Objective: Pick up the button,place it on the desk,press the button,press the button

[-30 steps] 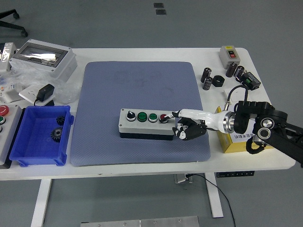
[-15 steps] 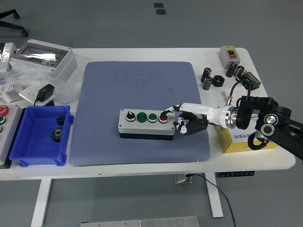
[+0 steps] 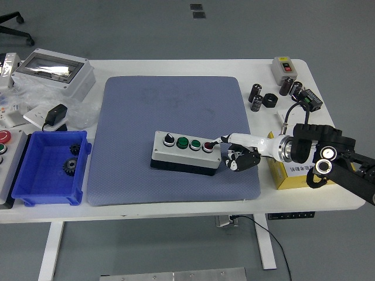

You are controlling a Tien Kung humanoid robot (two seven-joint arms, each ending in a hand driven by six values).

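— How far along are you?
— Your right hand (image 3: 239, 153), fingers curled and holding nothing, has one extended fingertip on the red button (image 3: 207, 146). The button box (image 3: 186, 153) already sits on the blue mat (image 3: 140, 117); pressing remains.

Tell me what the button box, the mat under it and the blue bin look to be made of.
Button box: likely moulded plastic, with a matte light grey top, a black base and glossy caps. Mat: probably rubber or foam, dull grey-blue with a fine dotted texture. Blue bin: rigid plastic, judging by its even colour, thin walls and slight sheen.
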